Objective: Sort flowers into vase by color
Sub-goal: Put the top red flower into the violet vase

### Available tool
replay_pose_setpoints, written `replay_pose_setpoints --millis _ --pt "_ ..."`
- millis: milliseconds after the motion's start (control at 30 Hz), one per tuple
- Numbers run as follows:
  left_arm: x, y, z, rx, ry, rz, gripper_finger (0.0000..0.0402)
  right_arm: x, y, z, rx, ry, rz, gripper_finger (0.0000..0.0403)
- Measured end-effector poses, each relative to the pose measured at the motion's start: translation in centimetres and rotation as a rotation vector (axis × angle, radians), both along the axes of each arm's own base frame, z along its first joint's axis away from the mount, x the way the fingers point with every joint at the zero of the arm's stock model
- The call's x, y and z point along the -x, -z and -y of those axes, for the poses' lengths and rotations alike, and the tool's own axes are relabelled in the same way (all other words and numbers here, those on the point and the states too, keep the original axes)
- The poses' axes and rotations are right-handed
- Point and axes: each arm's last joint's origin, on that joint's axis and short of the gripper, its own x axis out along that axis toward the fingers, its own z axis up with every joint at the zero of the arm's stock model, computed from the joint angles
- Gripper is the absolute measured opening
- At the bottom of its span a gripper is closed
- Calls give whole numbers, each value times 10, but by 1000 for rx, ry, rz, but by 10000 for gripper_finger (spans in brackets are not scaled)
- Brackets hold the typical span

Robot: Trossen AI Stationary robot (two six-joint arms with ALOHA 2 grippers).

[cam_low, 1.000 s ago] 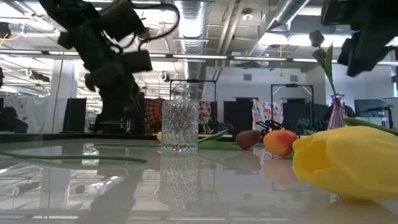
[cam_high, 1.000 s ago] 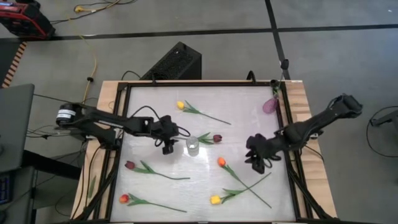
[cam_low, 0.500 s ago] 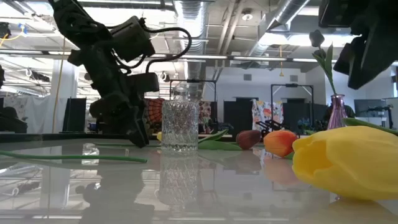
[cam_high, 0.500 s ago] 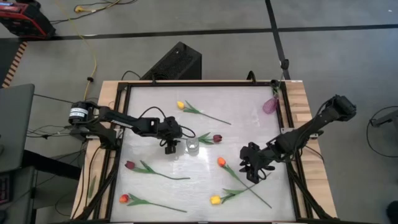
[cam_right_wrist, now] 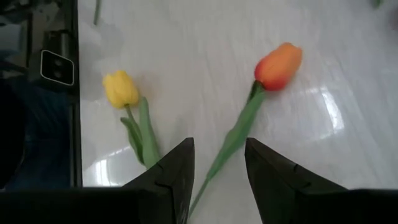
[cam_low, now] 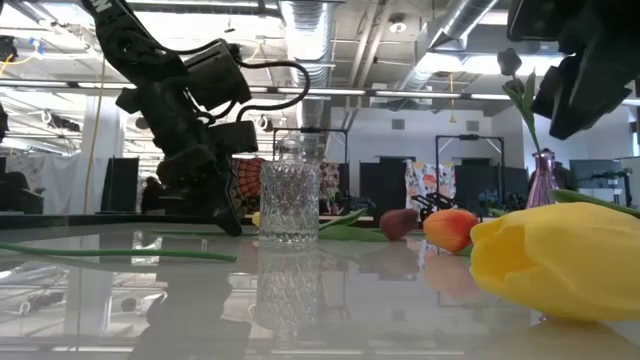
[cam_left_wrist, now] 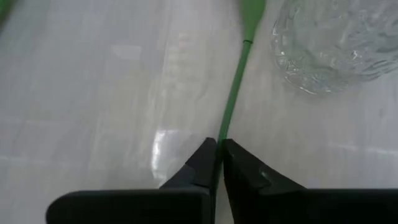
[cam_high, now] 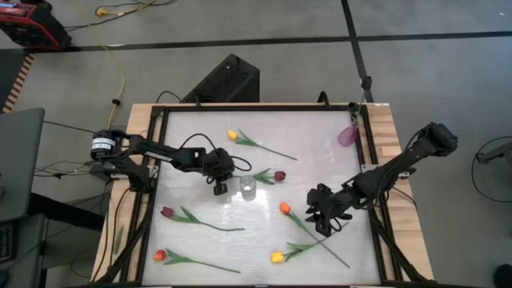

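A clear glass vase [cam_high: 248, 186] stands mid-table. A maroon tulip [cam_high: 279, 176] lies beside it, its stem [cam_left_wrist: 235, 87] running past the vase. My left gripper [cam_high: 219, 190] is down at the table just left of the vase, shut on that stem. An orange tulip [cam_high: 284, 208] lies flat to the right. My right gripper [cam_high: 320, 218] hangs open above it, one finger on either side of its stem [cam_right_wrist: 233, 140], touching nothing. A purple vase [cam_high: 347, 134] at the far right edge holds one dark tulip [cam_low: 510, 62]. My left gripper pinches the maroon tulip's stem at its free end [cam_left_wrist: 219, 138] between its two fingertips. The fingers slant down and lie roughly in line with the stem. The tulip lies flat on the table beside the glass vase.
Other tulips lie flat on the table: a yellow one [cam_high: 232, 135] at the far side, a maroon one [cam_high: 166, 212] at the left, a red-orange one [cam_high: 159, 256] at the near left, and a yellow one [cam_high: 276, 257] whose stem crosses the orange tulip's. A black frame [cam_high: 157, 160] edges the table.
My left gripper has come down to the table beside the glass vase. My right gripper has gone toward the table's left and near edges, over the orange tulip's stem.
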Motion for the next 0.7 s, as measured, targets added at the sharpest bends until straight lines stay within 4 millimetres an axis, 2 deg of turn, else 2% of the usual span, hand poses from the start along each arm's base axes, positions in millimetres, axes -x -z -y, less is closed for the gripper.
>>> replay_pose_setpoints --millis 100,233,500,700 --pt "-1 -3 0 -11 -7 22 2 0 0 0 9 5 6 168" --pt "-2 -18 -1 -45 -25 122 1 -2 -1 0 17 20 32 168" --pt "-1 -70 -5 -115 -57 421 0 -4 -2 4 141 97 99 168" --pt "1 -105 -2 -121 -17 668 0 -16 -9 5 308 186 284 168"
